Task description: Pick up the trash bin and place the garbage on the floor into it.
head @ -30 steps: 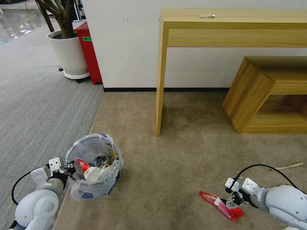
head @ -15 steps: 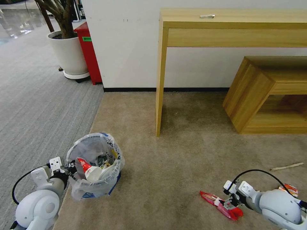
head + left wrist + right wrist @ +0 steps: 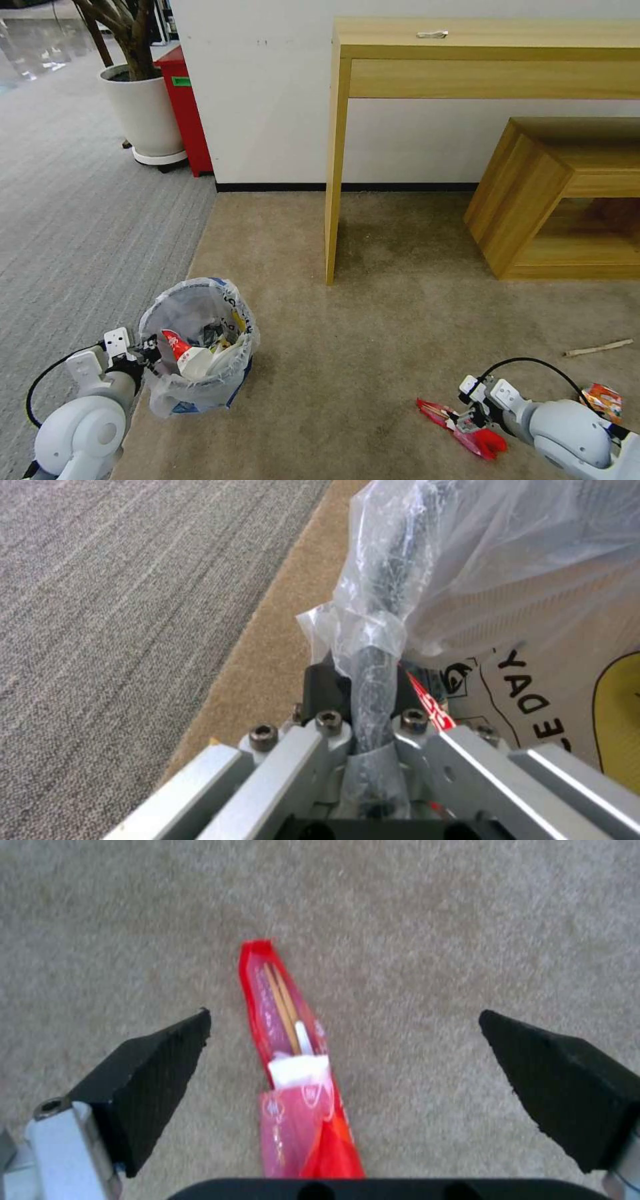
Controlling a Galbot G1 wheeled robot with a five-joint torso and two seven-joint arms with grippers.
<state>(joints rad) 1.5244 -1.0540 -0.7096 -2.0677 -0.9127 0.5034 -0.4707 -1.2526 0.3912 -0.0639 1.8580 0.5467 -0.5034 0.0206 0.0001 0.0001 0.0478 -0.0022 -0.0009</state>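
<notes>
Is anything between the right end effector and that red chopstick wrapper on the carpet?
Nothing visible. The right end effector is open, straddling the long red plastic chopstick wrapper with only bare beige carpet around it; the crumpled orange wrapper lies off to the side.

red wrapper point(image 3: 293, 1065) end under right pincer point(image 3: 340, 1060)

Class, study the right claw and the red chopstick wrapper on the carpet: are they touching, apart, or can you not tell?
Apart. In the right wrist view the right claw stands wide open, and bare carpet shows between each finger and the red chopstick wrapper.
</notes>
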